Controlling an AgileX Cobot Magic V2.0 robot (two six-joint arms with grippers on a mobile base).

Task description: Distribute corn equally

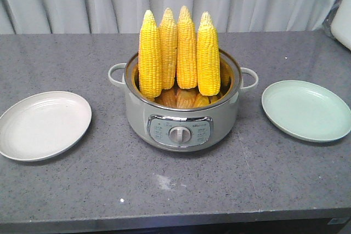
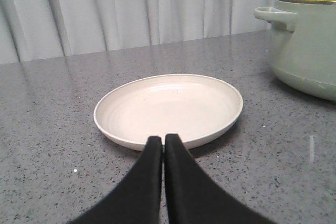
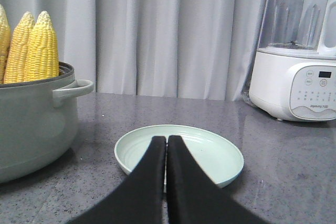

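Only the right wrist view shows most of the white blender (image 3: pixel 300 77). Four corn cobs (image 1: pixel 178 53) stand upright in the electric pot (image 1: pixel 137 119), between the cream plate (image 1: pixel 44 125) and the green plate (image 1: pixel 305 110). The left gripper (image 2: pixel 163 142) and right gripper (image 3: pixel 166 142) both have their fingers pressed together, holding nothing.

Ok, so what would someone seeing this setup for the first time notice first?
Four bright yellow corn cobs stand upright, tips up, in the grey-green electric pot at the middle of the speckled grey counter. Next come the two empty plates flanking it: a cream round plate on the left and a pale green round plate on the right.
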